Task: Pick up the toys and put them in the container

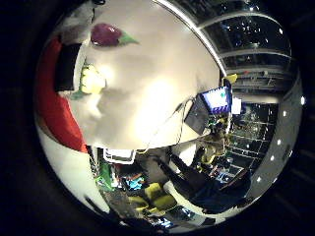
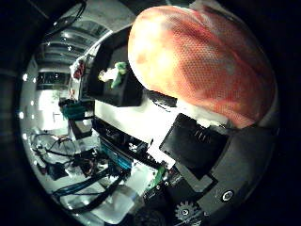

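With the orange toy [image 2: 202,61] held snug against the robot hand [image 2: 211,155], carry it level over the black container [image 2: 113,89], clear of its rim, before releasing.

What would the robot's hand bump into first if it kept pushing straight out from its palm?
Most likely the soft orange-red mesh-textured toy: it fills much of the thumb-side palm view, so it sits very close to the right hand. Whether they already touch cannot be seen.
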Robot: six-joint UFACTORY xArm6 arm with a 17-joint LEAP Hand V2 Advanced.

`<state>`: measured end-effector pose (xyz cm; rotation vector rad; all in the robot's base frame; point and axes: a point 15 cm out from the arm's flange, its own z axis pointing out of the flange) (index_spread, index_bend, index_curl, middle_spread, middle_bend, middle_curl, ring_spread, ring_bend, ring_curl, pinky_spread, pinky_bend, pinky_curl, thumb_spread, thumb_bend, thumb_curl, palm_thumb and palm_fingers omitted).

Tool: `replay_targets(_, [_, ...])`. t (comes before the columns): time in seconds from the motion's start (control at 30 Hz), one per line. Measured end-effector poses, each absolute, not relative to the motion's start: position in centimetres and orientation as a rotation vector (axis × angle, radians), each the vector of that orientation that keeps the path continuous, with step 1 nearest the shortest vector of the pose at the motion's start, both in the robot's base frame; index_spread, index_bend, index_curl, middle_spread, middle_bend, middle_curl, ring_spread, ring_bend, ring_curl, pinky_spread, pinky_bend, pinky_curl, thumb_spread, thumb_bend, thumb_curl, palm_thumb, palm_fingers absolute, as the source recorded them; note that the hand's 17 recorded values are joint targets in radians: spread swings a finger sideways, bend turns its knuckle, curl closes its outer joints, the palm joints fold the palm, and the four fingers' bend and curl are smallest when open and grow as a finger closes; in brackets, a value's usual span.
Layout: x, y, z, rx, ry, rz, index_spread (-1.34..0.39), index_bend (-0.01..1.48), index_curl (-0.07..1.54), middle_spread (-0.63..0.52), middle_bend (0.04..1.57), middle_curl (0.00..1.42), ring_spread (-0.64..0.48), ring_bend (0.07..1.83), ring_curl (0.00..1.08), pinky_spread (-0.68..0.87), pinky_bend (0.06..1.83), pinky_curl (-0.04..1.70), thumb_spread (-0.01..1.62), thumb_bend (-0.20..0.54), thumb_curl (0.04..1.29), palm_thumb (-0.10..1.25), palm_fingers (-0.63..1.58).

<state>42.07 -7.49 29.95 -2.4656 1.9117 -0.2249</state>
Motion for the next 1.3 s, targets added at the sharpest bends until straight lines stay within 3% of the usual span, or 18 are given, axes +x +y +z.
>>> replay_targets(0.43, [46.3,12.6,28.0,-2.546,1.651,-0.222,-0.25,1.14,0.89,-0.15,1.33,0.81,-0.26,1.28,0.86,-0.19,1.10,1.29,1.00,-0.026,0.37,0.85,1.07])
replay_targets(0.53, [46.9,16.1,27.3,-2.545,1.587,-0.220,-0.26,1.01,0.85,-0.15,1.27,0.76,-0.25,1.24,0.80,-0.23,1.01,1.19,1.00,-0.027,0.36,0.82,1.09])
replay_targets(0.6, [46.8,18.0,26.5,-2.573,1.547,-0.204,-0.30,0.83,0.79,-0.16,1.15,0.70,-0.26,1.18,0.73,-0.31,0.92,1.09,1.00,-0.027,0.35,0.81,0.97])
replay_targets(0.63, [46.9,18.7,26.2,-2.588,1.531,-0.196,-0.36,0.69,0.78,-0.19,0.95,0.65,-0.27,1.12,0.73,-0.35,0.92,1.06,1.01,-0.026,0.35,0.80,0.48])
replay_targets(0.67, [46.9,19.1,25.8,-2.601,1.523,-0.188,-0.43,0.68,0.73,-0.18,0.78,0.58,-0.23,0.93,0.68,-0.25,0.81,1.04,1.00,-0.028,0.34,0.79,0.04])
replay_targets(0.73, [46.7,19.8,25.0,-2.645,1.507,-0.163,-0.50,0.56,0.58,-0.14,0.59,0.47,-0.11,0.65,0.51,-0.04,0.71,0.94,0.99,-0.031,0.34,0.77,-0.11])
replay_targets(0.87, [45.4,20.7,24.2,-2.746,1.443,-0.111,-0.52,0.34,0.44,-0.03,0.34,0.36,0.10,0.41,0.37,0.29,0.52,0.76,0.97,-0.034,0.33,0.73,-0.16])
replay_targets(0.97, [45.0,20.7,24.2,-2.774,1.424,-0.105,-0.52,0.20,0.38,0.02,0.22,0.33,0.16,0.33,0.33,0.40,0.45,0.66,0.96,-0.038,0.32,0.68,-0.11])
replay_targets(1.3, [45.8,14.6,27.0,-2.744,1.479,-0.148,-0.47,0.16,0.29,0.07,0.18,0.28,0.22,0.25,0.28,0.47,0.41,0.50,0.94,-0.032,0.31,0.60,-0.04])
